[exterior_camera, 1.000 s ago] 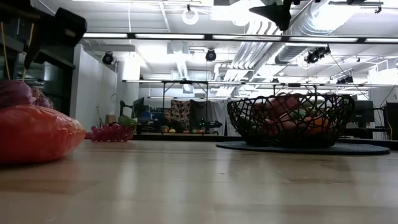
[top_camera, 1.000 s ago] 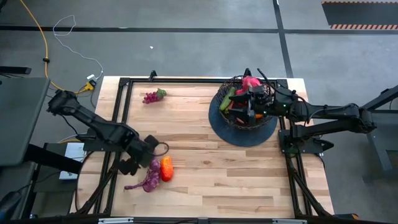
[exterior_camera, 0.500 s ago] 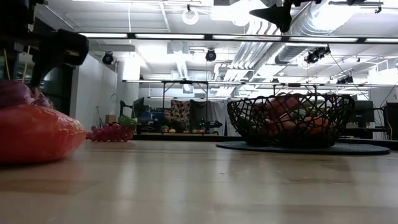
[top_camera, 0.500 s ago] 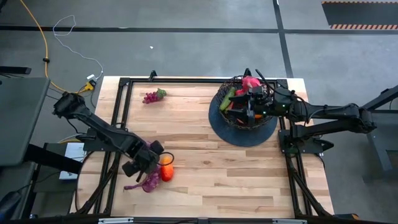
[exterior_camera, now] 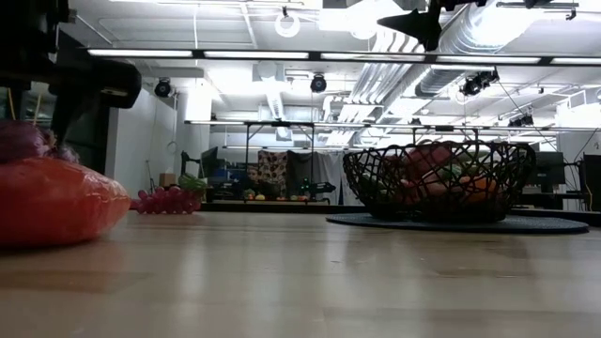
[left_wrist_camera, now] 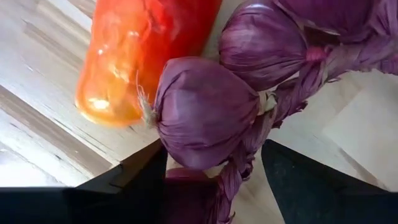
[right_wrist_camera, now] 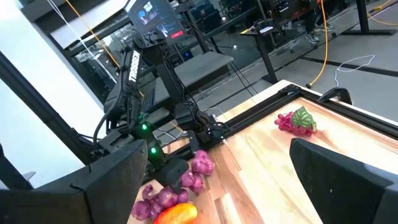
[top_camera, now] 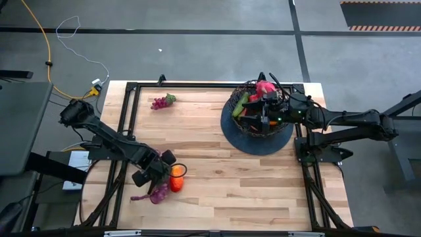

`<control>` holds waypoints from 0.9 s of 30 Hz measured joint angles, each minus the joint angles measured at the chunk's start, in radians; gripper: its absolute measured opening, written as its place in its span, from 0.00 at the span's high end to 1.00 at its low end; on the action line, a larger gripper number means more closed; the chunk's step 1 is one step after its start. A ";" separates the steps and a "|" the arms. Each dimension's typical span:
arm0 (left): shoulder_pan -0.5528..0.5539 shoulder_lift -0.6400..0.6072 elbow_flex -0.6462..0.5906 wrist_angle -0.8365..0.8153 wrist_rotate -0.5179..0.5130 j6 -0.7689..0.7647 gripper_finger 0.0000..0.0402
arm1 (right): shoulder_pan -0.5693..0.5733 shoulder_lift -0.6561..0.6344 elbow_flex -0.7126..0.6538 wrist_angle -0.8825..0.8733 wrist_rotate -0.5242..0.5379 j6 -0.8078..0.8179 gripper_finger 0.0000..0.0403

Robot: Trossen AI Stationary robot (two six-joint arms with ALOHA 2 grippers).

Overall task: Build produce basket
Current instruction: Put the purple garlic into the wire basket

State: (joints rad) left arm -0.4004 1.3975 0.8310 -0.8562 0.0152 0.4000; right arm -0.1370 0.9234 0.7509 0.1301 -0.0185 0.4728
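Note:
A braid of purple onion-like bulbs (top_camera: 156, 192) lies near the table's near-left corner, beside an orange-red piece (top_camera: 175, 179). My left gripper (top_camera: 158, 176) is low over the braid and open. In the left wrist view its fingers stand on either side of one bulb (left_wrist_camera: 205, 112), with the orange-red piece (left_wrist_camera: 143, 50) just beyond. A purple grape bunch (top_camera: 161, 101) lies at the far left. The black wire basket (top_camera: 231, 99) on its dark disc holds pink, red, green and orange produce. My right gripper (top_camera: 266, 110) hovers open over the basket, holding nothing. My left gripper comes from above with its fingers (left_wrist_camera: 140, 177) on either side of one bulb of the purple braid, which lies on the table. Whether the fingers touch the bulb, I cannot tell.
The black table frame (top_camera: 197, 85) runs along the far and side edges. Bare wood spans the middle between the braid and the basket. In the low view the orange-red piece (exterior_camera: 52, 202) fills the left foreground, and the basket (exterior_camera: 437, 180) stands to the right.
My left gripper has come down, with only a slight sideways shift, over the purple braid beside the orange-red piece. The produce has stayed where it was.

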 joint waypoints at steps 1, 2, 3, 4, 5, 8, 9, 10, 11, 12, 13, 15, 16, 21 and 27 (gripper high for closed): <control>0.000 0.000 0.000 -0.005 0.001 -0.001 0.40 | 0.000 0.000 0.000 0.000 0.000 0.000 0.05; 0.000 0.000 0.000 -0.013 0.003 -0.001 0.41 | 0.000 0.000 0.000 0.001 0.000 0.000 0.05; 0.000 0.000 0.000 -0.019 0.003 -0.001 0.43 | 0.000 0.000 0.000 0.000 0.000 0.000 0.05; 0.000 0.000 0.000 -0.019 0.003 -0.002 0.44 | 0.000 0.000 0.000 0.000 0.000 0.000 0.05; 0.000 0.000 0.000 -0.019 0.003 -0.003 0.45 | 0.000 0.000 0.000 0.000 0.000 -0.001 0.05; 0.000 0.000 0.000 -0.019 0.003 -0.003 0.49 | 0.000 0.000 0.000 0.000 0.000 -0.001 0.05; 0.000 0.000 0.000 -0.019 0.003 -0.003 0.50 | 0.000 0.000 0.000 0.000 0.000 -0.001 0.05; 0.000 0.000 0.000 -0.019 0.003 -0.003 0.51 | 0.000 0.000 0.000 0.000 0.000 -0.001 0.05; 0.000 0.000 0.000 -0.019 0.003 -0.003 0.52 | 0.000 0.000 0.000 0.000 0.000 -0.001 0.05; 0.000 0.000 0.000 -0.019 0.003 -0.003 0.53 | 0.000 0.000 0.000 0.000 0.000 -0.001 0.05; 0.000 0.000 0.000 -0.019 0.003 -0.003 0.54 | 0.000 0.000 0.000 0.000 0.000 -0.001 0.05; 0.000 0.000 0.000 -0.018 0.003 -0.003 0.57 | 0.000 0.000 0.000 0.000 0.000 -0.001 0.05; 0.000 0.000 0.000 -0.017 0.003 -0.003 0.58 | 0.000 0.000 0.000 0.000 0.000 -0.001 0.05; 0.000 -0.001 0.000 -0.015 0.003 -0.003 0.67 | 0.000 0.000 0.000 -0.001 0.000 -0.001 0.05; 0.000 -0.002 0.002 -0.016 -0.022 -0.004 0.72 | 0.000 0.000 0.000 -0.002 0.000 -0.001 0.05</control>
State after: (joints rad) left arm -0.4002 1.3960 0.8327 -0.8719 -0.0067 0.3964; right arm -0.1371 0.9234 0.7509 0.1284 -0.0182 0.4717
